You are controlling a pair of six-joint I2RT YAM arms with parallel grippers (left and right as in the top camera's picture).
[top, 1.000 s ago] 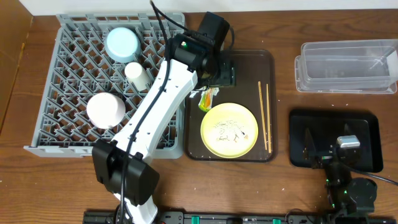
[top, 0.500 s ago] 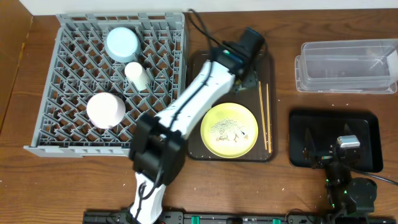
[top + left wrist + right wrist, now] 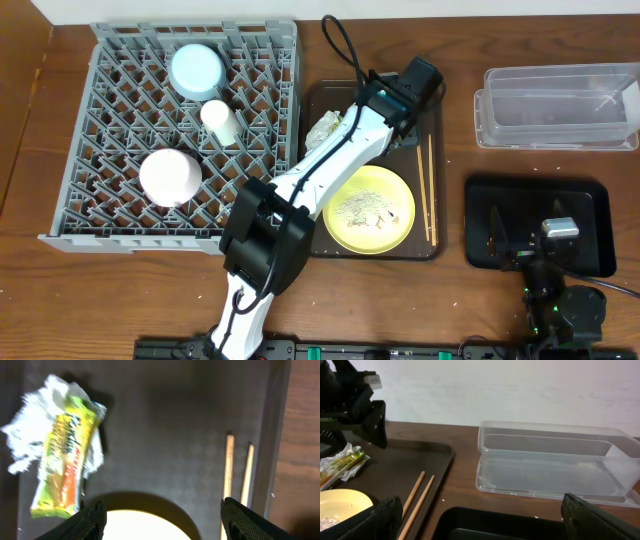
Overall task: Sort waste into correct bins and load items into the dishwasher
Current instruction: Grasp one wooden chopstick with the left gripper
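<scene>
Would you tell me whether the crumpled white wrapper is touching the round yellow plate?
Apart: the right wrist view shows bare dark brown tray between the crumpled white wrapper and the yellow plate.

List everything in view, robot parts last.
dish rack: one, grey, left
light blue bowl: one, rack rear
white cup: one, rack middle
white bowl: one, rack front
serving tray: one, dark brown, centre
yellow plate: one, on serving tray
food scraps: whitish, on plate
chopsticks: two, wooden, on serving tray
wrapper: one, white with yellow-green packet, on serving tray
tub: one, clear, rear right
black tray: one, front right
left gripper: open, above serving tray
right gripper: open, above black tray
</scene>
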